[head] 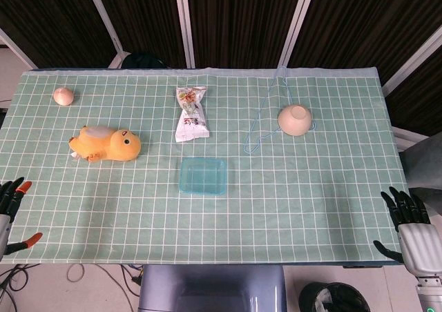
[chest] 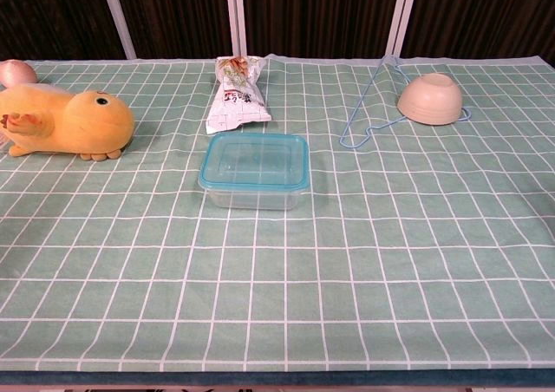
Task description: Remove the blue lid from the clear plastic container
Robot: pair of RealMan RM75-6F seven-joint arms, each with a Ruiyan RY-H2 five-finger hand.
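Nothing done yet: the blue lid (chest: 254, 159) sits flat and fully seated on the clear plastic container (chest: 253, 196), its rim flush all round as far as both views show.
Container position: near the middle of the table (head: 311, 215), on the green checked cloth, just in front of the snack packet (chest: 237, 95) — close to it but not touching.
Left hand: the left hand (head: 12, 208) shows only at the left edge of the head view, beside the table's near corner, well apart from the container; its orange-tipped fingers are spread and hold nothing.
Right hand: the right hand (head: 409, 223) hangs at the near right corner of the table, fingers apart and empty, equally far from the container.
Chest view: neither hand appears in it — only the table and its objects.
Other things: a yellow duck toy (chest: 62, 124) lies to the left of the container, a pale ball (head: 63, 96) sits at the far left, and an overturned beige bowl (chest: 430, 98) rests on a thin blue wire hanger (chest: 364, 119) to the right.
Left to do: all of it, by my judgement — reaching in, steadying the clear base with one hand, catching a lid edge or corner with the other, and lifting the lid free.
Likely difficulty: the lid looks snapped on tight and the base is light, so the box may slide or lift with it.
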